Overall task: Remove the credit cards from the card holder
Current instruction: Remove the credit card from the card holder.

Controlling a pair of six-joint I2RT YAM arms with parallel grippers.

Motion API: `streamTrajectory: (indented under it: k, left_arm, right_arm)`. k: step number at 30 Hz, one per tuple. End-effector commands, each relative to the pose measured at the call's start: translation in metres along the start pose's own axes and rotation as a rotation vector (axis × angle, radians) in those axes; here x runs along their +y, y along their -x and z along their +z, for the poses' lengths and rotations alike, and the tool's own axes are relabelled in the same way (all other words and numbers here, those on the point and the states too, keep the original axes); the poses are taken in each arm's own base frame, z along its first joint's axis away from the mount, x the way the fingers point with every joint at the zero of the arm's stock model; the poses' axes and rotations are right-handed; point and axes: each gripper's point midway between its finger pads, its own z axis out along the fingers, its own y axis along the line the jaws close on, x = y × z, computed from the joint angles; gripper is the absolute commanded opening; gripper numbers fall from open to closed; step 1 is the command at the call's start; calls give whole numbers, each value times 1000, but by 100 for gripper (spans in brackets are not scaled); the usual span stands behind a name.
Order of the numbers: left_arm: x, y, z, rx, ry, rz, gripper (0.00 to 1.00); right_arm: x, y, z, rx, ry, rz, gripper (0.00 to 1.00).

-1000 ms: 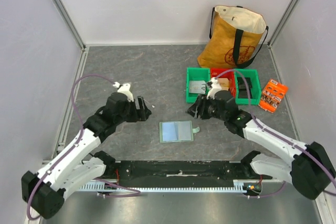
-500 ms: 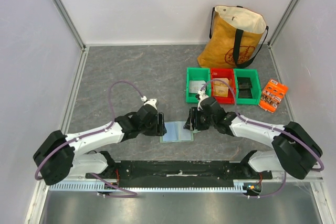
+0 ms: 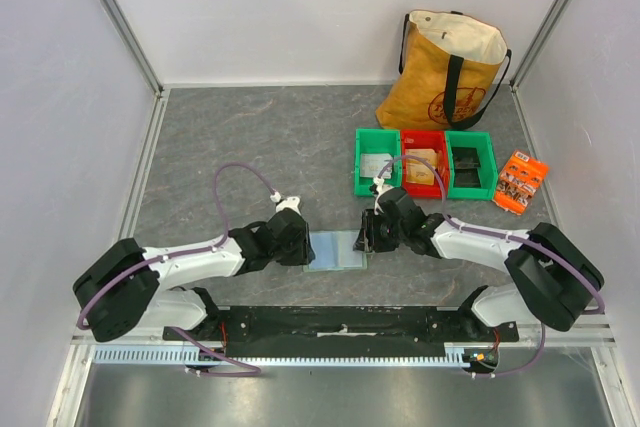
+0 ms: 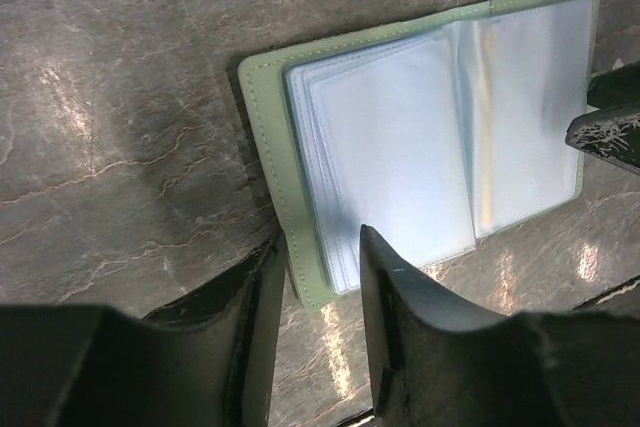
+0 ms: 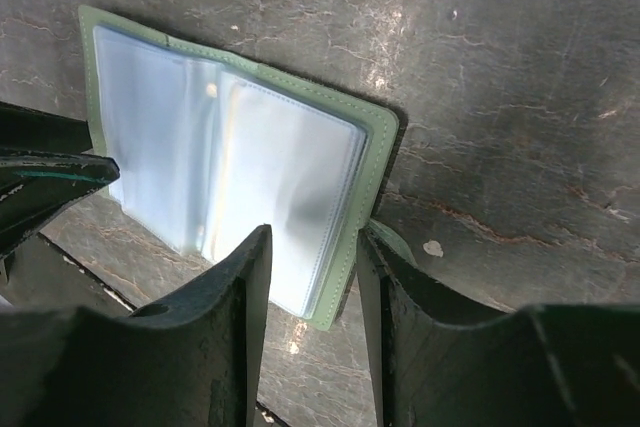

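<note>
Holder (image 3: 335,250) lies open on the worktop (image 3: 250,137); left tool (image 4: 320,247), fingers apart, straddles its left edge, right tool (image 5: 313,237), fingers apart too, straddles its right edge.

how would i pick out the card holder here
On the grey table, look near the front edge, between the left end effector and the right end effector. The card holder lies open there: flat, pale green with light blue pockets, unlike the bright green bins behind.
</note>
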Motion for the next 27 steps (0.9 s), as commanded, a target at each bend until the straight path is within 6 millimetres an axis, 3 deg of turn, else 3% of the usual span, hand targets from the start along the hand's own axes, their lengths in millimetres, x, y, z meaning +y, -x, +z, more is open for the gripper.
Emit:
streamTrajectory:
  k: [1,4,13,19,27]
  left_arm:
    - [6,-20,10,36,7,-61,41]
    - [6,-26,11,47,5,-69,35]
    - [17,-31,4,11,22,-143,17]
    - [14,-32,0,9,-4,-167,13]
    - [9,-36,-2,16,-21,-173,12]
  right_arm:
    - [8,-3,2,15,45,-23,45]
    - [11,-1,0,6,52,-25,45]
    - [8,33,-25,-125,-39,-88,49]
    - [15,24,-20,-85,8,-78,49]
    - [4,9,-7,-31,-12,-68,48]
